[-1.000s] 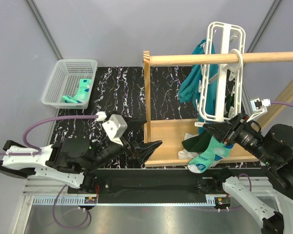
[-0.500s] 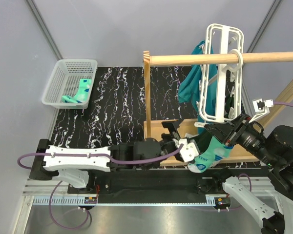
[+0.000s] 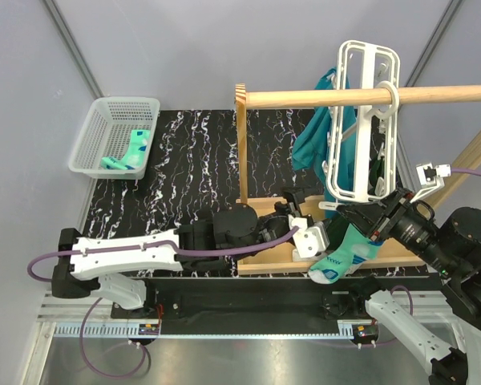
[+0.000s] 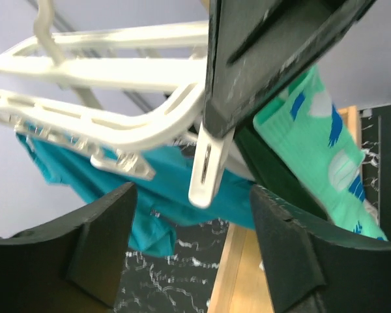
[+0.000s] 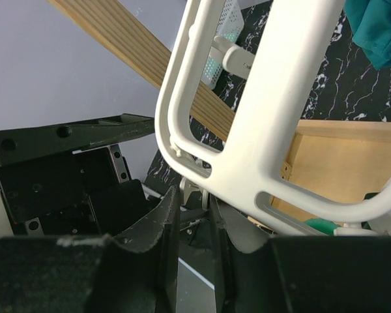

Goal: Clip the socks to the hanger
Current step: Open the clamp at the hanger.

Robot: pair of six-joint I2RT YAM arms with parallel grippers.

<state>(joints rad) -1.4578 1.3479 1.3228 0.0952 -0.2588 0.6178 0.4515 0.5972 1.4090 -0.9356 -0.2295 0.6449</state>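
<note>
A white mesh basket [image 3: 92,128] sits at the far left of the black marbled worktop [image 3: 192,160], with 1 or 2 mint-green socks [image 3: 130,152] lying in it; the exact count is hard to tell.

The left arm reaches from its base across the front of the worktop to the wooden rack base [image 3: 264,210]. In the left wrist view, the left end effector [image 4: 194,202] has its 2 jaws spread wide and holds nothing. A single white clip [image 4: 205,163] hangs down into the gap between them, touching neither jaw.

That clip belongs to the white frame hanger [image 5: 274,111], which hangs by its ring from the round wooden rod [image 3: 305,98] and sits tilted. A dark teal garment [image 3: 313,140] hangs just behind the hanger.

Just right of the clip is the hanging sock [image 3: 345,253], mint-green with blue marks. It is below the hanger's lower end, with its toe pointing down toward the front edge of the rack base.

The right end effector [image 5: 194,222] sits at the sock's upper end, right under the hanger frame. Its 2 jaws are drawn close, with only a narrow slit between them. From above, the white clip appears pinched at their tips, though the right wrist view does not show the contact itself.
</note>
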